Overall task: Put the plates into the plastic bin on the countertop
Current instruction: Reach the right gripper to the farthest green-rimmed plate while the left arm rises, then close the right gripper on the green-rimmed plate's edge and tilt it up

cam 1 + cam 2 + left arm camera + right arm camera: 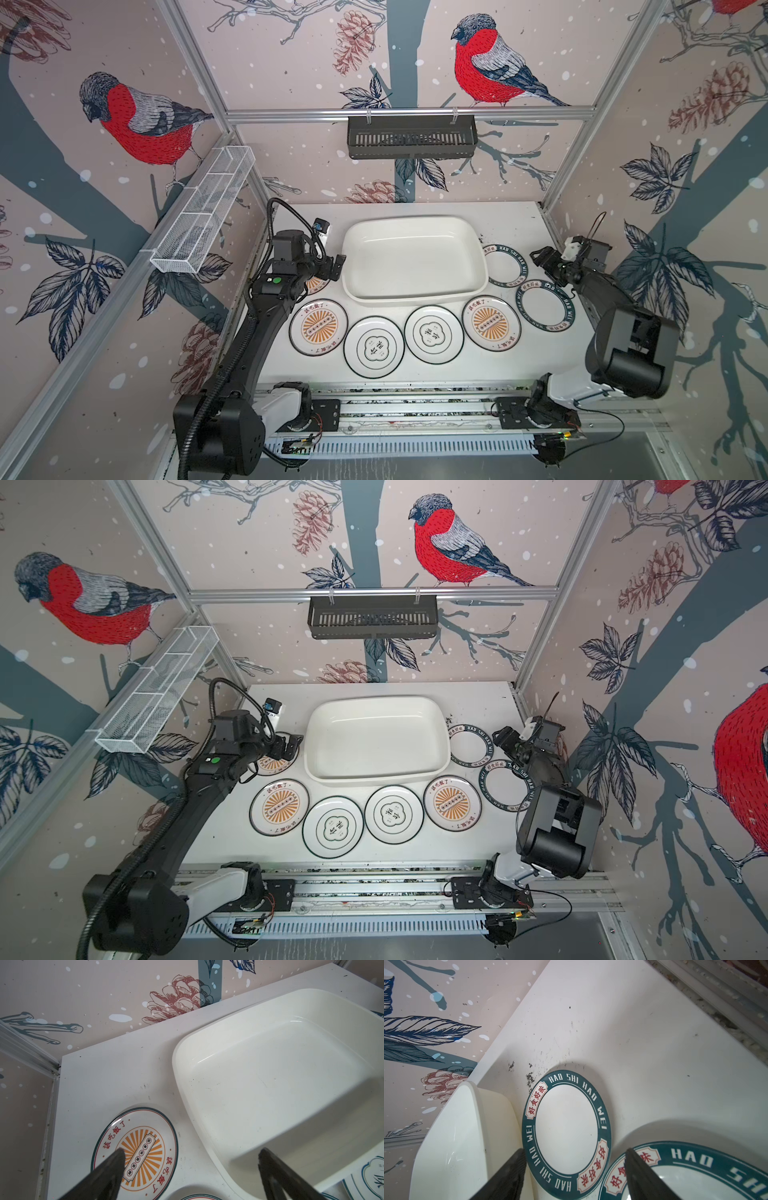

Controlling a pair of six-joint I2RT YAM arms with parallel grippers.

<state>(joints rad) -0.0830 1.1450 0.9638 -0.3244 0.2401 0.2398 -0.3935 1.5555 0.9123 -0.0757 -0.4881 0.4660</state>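
Left hand (334, 268), spread wide, half-hides 1 orange-sunburst round white plate (314, 286) beneath; right hand (544, 264), parted and empty, hovers by 2 teal-lettered plates (505, 266). Cream rectangular plastic bin (415, 257) between them, on speckled white surface (519, 220).

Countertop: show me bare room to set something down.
Bare: the countertop strip between the back wall and the plastic bin, widest at both back corners; the bin's floor too. Crowded: four plates in a row before the bin, two lettered plates on its right, one sunburst plate on its left.
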